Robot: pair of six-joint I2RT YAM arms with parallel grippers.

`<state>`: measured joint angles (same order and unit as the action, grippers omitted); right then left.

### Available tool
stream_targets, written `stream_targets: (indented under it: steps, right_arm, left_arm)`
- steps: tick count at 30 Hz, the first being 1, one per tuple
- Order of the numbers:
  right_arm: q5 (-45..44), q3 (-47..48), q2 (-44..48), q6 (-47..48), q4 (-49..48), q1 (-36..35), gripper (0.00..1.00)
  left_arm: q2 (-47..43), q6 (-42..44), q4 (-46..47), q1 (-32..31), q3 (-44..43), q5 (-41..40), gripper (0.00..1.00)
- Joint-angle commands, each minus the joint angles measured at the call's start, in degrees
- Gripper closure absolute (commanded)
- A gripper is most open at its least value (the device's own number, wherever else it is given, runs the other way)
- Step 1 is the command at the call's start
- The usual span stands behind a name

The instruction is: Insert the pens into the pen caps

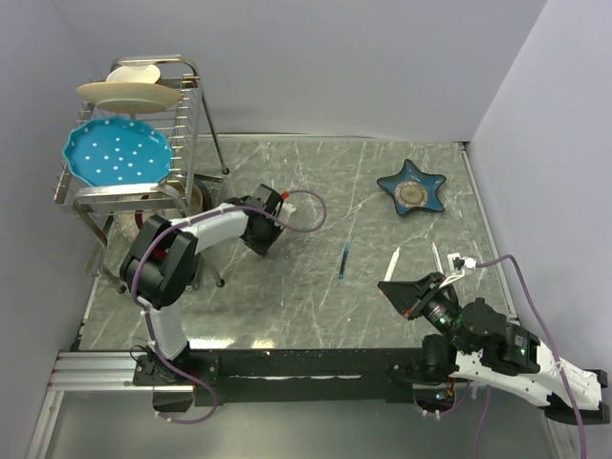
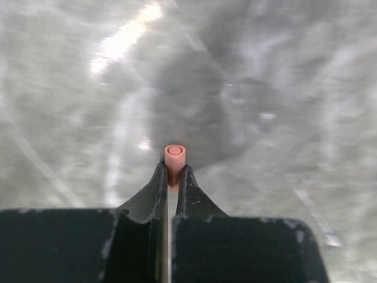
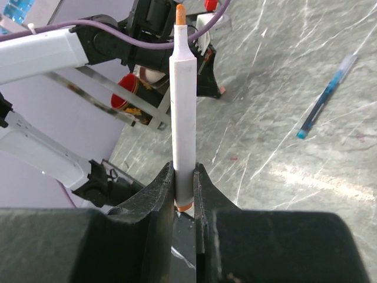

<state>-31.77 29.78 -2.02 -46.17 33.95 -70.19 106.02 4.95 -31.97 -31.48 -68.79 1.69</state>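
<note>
Right gripper (image 3: 184, 170), pen (image 3: 183, 100) clamped between jaws

Only the round mouth of the orange cap (image 2: 175, 154) shows. The rest is buried between the left pincer's (image 2: 172, 171) pinched fingers, and the desk (image 2: 283, 88) behind is a blur. The white pen's (image 3: 183, 118) lower end vanishes inside the right pincer's (image 3: 184, 180) grip (an orange sliver peeks out). From above, the loose pen (image 1: 394, 262) at 3 o'clock of the blue pen (image 1: 343, 260) is too small to tell its tip colour.

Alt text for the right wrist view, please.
The right hand grips a white pen, orange at the tip, upright by its lower end. A blue pen lies on the grey table at right; the left arm is behind.
</note>
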Motion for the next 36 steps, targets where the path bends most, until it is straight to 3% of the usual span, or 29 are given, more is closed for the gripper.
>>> stream_targets:
  steps: [1,8,20,27,36]
  right_arm:
    - [3.63,-2.17,-2.45,-0.76,-4.67,0.06,1.00]
    - [9.09,-5.96,-8.69,-0.06,-14.08,0.06,1.00]
    - [16.03,-6.93,-27.67,2.75,-33.24,0.14,1.00]
    - [18.67,-4.47,-35.41,3.28,-39.83,0.14,1.00]
    - [20.87,-4.12,-36.30,3.54,-42.83,0.06,1.00]
  left_arm:
    - [-3.26,-11.25,3.83,-3.84,4.10,9.18,0.99]
    - [-18.72,-24.62,24.47,-6.40,12.09,21.76,0.99]
    - [-45.00,-46.34,59.62,-11.31,28.88,26.34,0.99]
    - [-51.52,-48.37,62.29,-12.02,32.58,24.59,0.99]
    - [-51.26,-48.72,62.99,-12.20,33.73,23.88,0.99]
